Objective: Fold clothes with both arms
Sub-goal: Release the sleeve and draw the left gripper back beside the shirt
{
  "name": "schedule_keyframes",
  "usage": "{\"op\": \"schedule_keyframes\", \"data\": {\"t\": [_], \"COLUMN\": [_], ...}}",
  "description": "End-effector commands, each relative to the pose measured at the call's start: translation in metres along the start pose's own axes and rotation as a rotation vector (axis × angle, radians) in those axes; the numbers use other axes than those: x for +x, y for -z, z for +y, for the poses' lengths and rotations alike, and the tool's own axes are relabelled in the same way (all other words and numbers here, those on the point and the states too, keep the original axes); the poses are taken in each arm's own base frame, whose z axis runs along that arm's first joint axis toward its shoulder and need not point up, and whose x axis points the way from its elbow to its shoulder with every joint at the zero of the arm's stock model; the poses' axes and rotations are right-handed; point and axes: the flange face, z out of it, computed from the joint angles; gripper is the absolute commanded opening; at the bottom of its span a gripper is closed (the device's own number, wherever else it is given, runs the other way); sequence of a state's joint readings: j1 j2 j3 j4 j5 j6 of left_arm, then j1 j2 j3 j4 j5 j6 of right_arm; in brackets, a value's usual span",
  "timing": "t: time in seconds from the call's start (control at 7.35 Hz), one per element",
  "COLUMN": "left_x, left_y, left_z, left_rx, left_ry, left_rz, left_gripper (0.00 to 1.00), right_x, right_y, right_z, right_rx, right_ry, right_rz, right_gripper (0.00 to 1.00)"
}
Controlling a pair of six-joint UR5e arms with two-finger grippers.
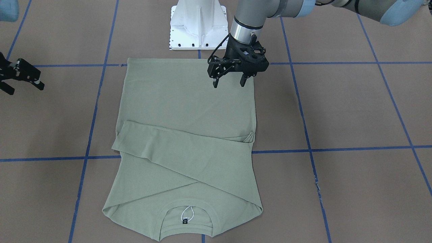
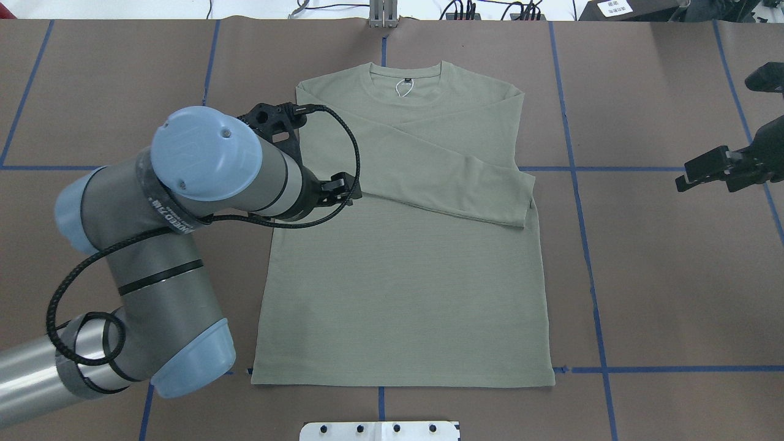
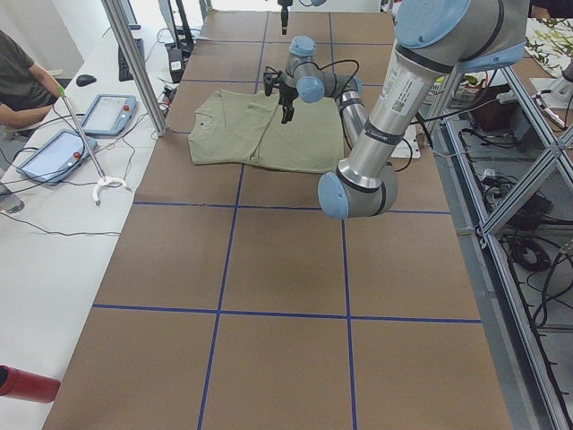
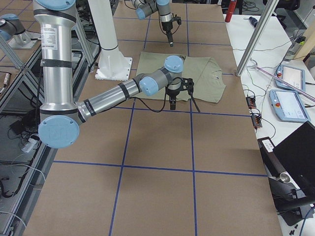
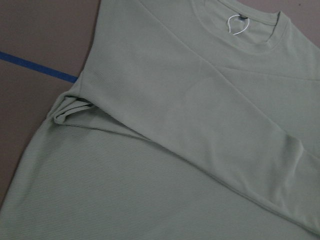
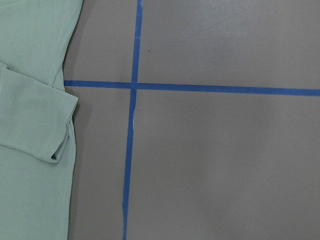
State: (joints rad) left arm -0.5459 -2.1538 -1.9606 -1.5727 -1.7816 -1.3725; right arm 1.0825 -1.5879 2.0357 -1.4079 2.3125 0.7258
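The pale sage-green shirt (image 1: 189, 111) lies flat on the brown table, front up. Both sleeves are folded across the chest, and the neck label with its white loop (image 1: 186, 216) points away from the robot. The shirt also shows in the overhead view (image 2: 404, 275). My left gripper (image 1: 228, 83) is open and empty; it hangs above the shirt's hem-side part, near its left edge. My left wrist view looks down on the crossed sleeve (image 5: 210, 115) and collar. My right gripper (image 1: 25, 89) is open and empty, well off the shirt's right side over bare table.
The white pedestal base (image 1: 197, 27) stands just behind the hem. Blue tape lines (image 6: 132, 130) grid the brown table. The folded sleeve's cuff (image 6: 35, 125) reaches the shirt's right edge. A side bench with tablets (image 3: 98, 112) and a seated person lie beyond the table.
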Motion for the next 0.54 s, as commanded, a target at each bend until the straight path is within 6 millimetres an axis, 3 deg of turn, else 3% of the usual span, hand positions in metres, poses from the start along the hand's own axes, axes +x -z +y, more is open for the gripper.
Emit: {"op": "schedule_keyframes", "data": {"t": [0.0,0.27,0.41], "left_x": [-0.060,-0.093,-0.103], "left_y": [0.011,-0.001,0.009], "left_z": [0.006,0.009,0.014], "left_rx": [-0.026,-0.044,-0.044], "left_ry": [-0.178,-0.229,-0.268], "left_rz": [-0.043,-0.095,-0.082], "left_gripper": [0.99,0.99,0.99], "right_x": [-0.058,-0.125,-0.161], "right_y": [-0.037,-0.061,-0.080], "right_z": [0.030,0.073,0.096], "right_rx": [0.009,-0.002,-0.008], "right_ry": [-0.063,-0.153,-0.203], "right_rz": [-0.018,-0.026,-0.029], "right_gripper": [1.00,1.00,1.00]}}
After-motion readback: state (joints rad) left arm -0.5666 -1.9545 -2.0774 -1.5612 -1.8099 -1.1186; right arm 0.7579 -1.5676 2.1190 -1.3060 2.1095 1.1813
